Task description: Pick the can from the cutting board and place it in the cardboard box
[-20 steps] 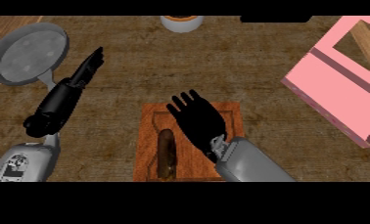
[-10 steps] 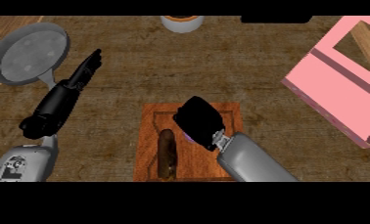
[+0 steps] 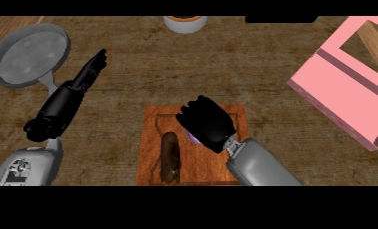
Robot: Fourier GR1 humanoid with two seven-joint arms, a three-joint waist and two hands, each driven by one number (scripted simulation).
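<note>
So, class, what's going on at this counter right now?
The right robot hand is over the wooden cutting board, fingers curled round something purple, apparently the can, though it is mostly hidden. A brown object lies beside it on the board. The left robot hand rests open near the grey pan. The pink box waits at the right.

My single view looks steeply down from my head onto the bench (image 3: pixel 221 73), forearms entering from below.
</note>
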